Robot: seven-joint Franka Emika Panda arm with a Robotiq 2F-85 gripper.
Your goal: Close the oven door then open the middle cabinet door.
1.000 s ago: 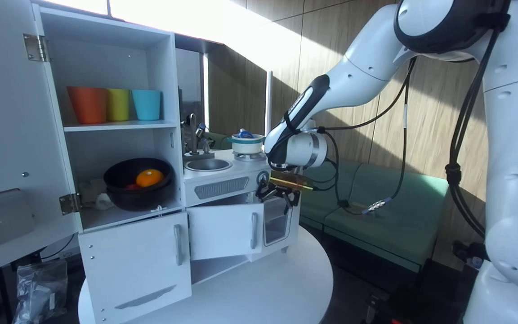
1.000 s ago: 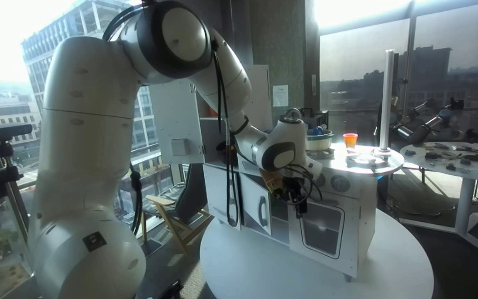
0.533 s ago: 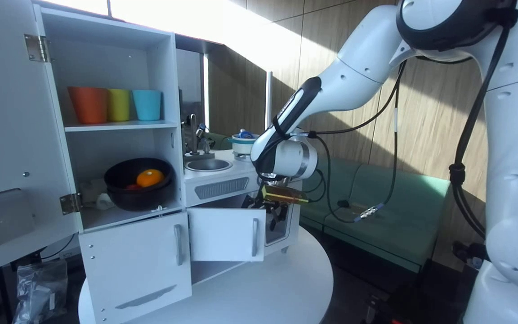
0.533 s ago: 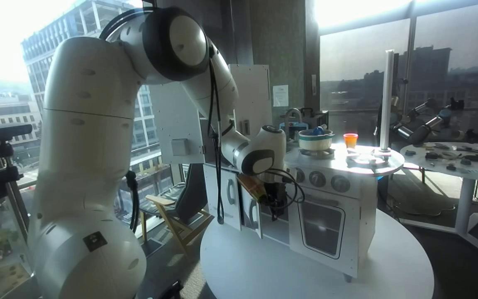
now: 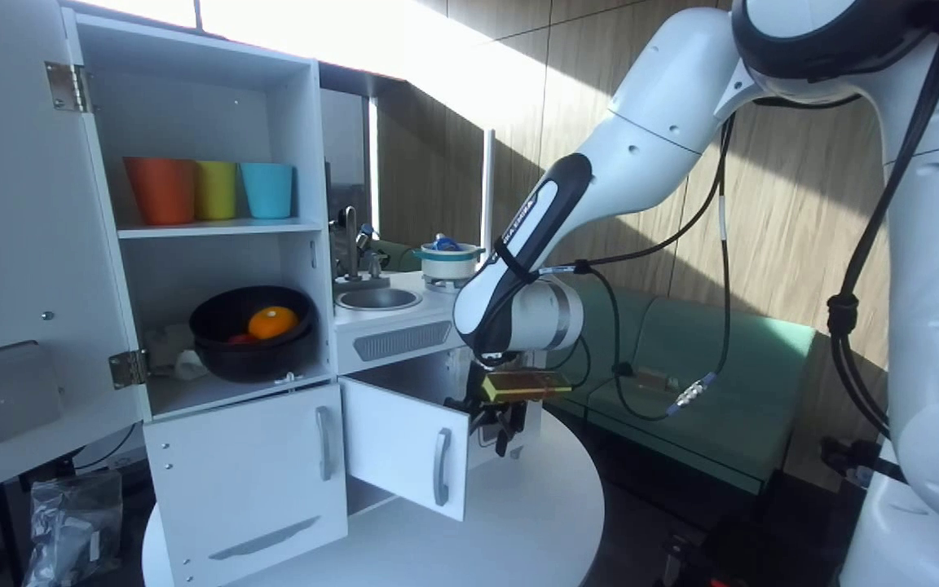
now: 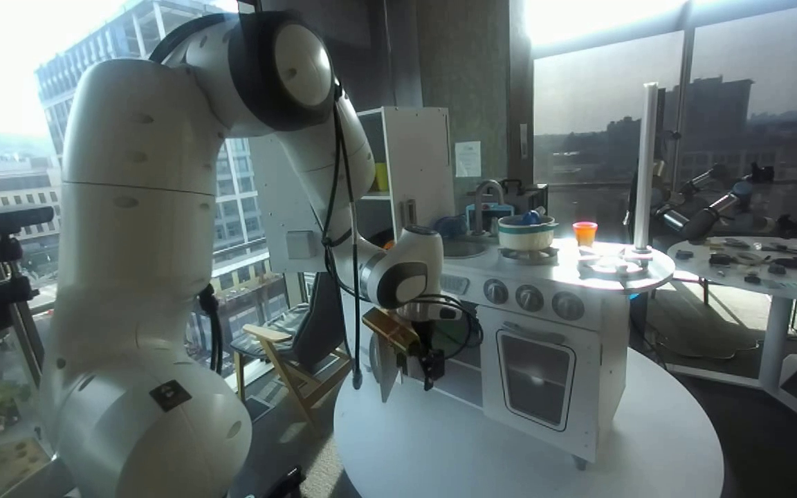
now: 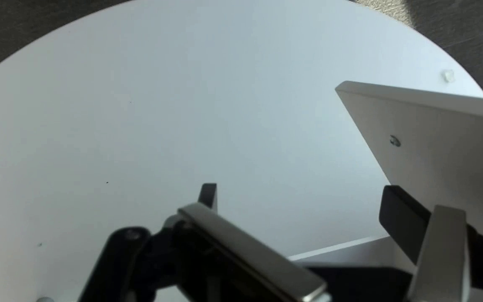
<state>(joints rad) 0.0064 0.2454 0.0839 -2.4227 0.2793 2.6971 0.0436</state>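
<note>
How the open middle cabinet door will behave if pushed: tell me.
The middle cabinet door will probably feel stiff, being a flat, thick-edged panel. It should swing rather than slide, since only its handle side stands out.

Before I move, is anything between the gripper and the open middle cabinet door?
Nothing visible. In the wrist view, one finger of the open gripper partly hides the inner face of the middle cabinet door; whether they touch, I can't tell.

Both exterior views hang back, sharing arm (image 5: 632, 163) and kitchen (image 5: 345, 359); wrist view, closer, peers down past gripper (image 7: 301, 199) onto table (image 7: 203, 126)!
</note>
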